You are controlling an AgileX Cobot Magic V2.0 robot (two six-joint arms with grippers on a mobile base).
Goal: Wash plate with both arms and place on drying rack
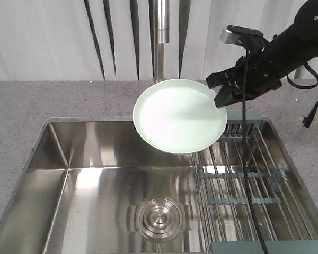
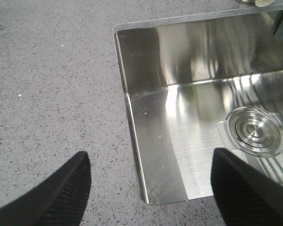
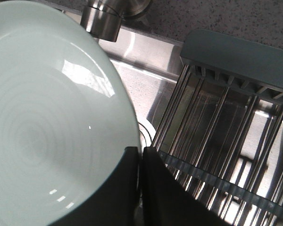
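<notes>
The speckled grey worktop (image 1: 21,106) surrounds a steel sink (image 1: 95,174), and the wire drying rack (image 1: 244,180) sits in the sink's right part. Only the front view shows the whole pale green plate (image 1: 180,116). It is tilted in the air over the sink's far side, just left of the rack's far end. The right arm (image 1: 297,37) reaches in from the far right. The right wrist view shows its jaws nearly closed, pinching the plate's rim. The left jaws appear only in the left wrist view, spread wide and empty over the sink's left edge. The drain (image 2: 254,132) lies to their right.
</notes>
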